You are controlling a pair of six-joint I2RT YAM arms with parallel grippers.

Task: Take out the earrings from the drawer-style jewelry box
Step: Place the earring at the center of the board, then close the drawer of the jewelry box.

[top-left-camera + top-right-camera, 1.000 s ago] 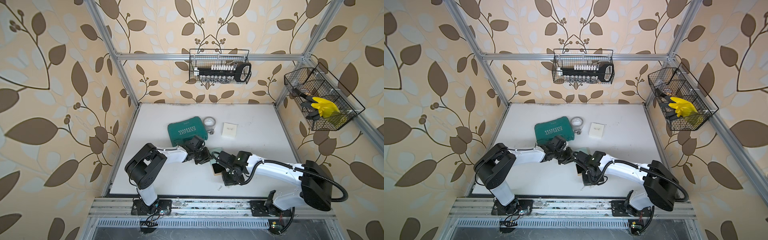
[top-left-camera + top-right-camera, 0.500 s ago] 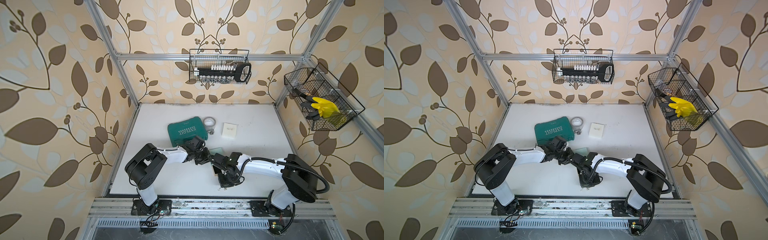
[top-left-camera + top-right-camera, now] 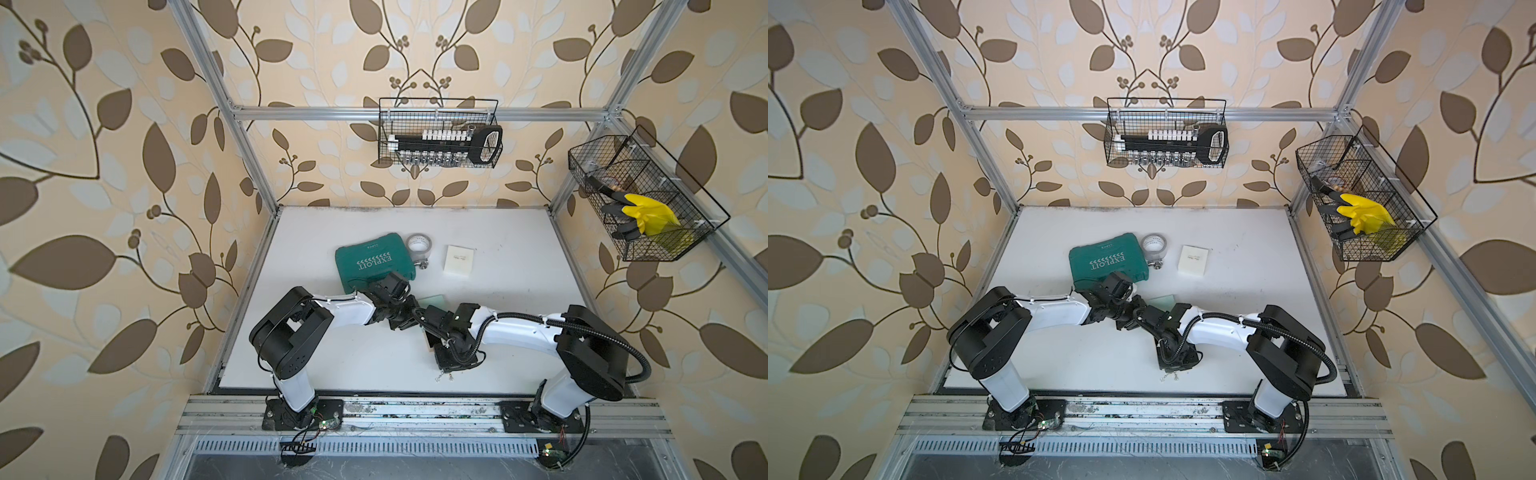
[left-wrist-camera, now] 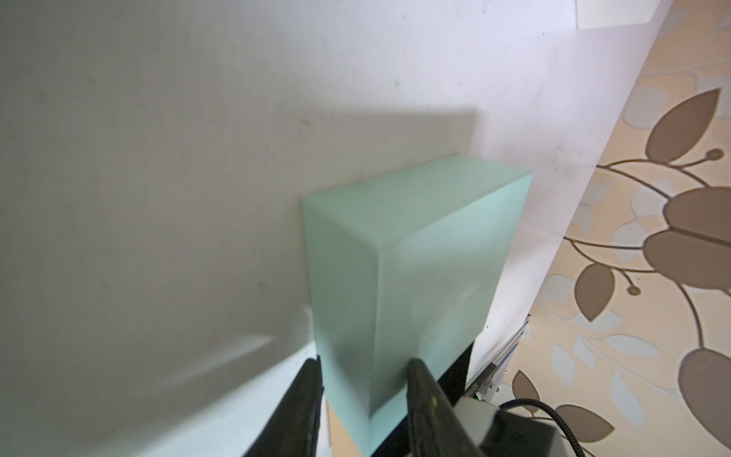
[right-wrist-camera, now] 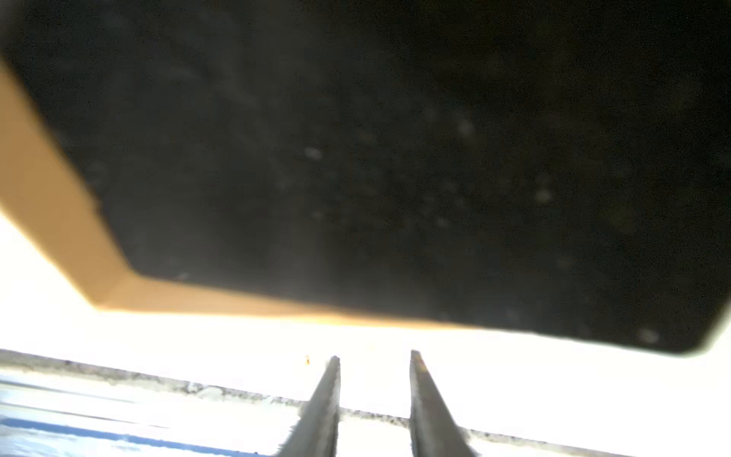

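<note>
The jewelry box's mint-green sleeve (image 4: pixel 415 245) stands on the white table, also visible in a top view (image 3: pixel 433 300). My left gripper (image 4: pixel 364 360) is shut on its near corner, one finger on each side (image 3: pixel 417 312). The drawer (image 5: pixel 356 158), black inside with a tan rim, lies just beyond my right gripper (image 5: pixel 374 356), whose jaws stand open with only table between them. In both top views that gripper (image 3: pixel 448 365) hovers low near the front edge. The earrings (image 3: pixel 444 377) (image 3: pixel 1169 377) lie as tiny silvery bits on the table in front of it.
A green tool case (image 3: pixel 376 262), a tape roll (image 3: pixel 419 243), a small metal fitting (image 3: pixel 422 265) and a white pad (image 3: pixel 459 259) lie behind the arms. Wire baskets hang on the back wall (image 3: pixel 438 133) and right wall (image 3: pixel 640 199). The table's front edge (image 3: pixel 374 390) is close.
The right arm's elbow swung inward while its gripper stayed low by the drawer. The left arm and the mint sleeve kept their place. One earring has just been set down beside the other.
</note>
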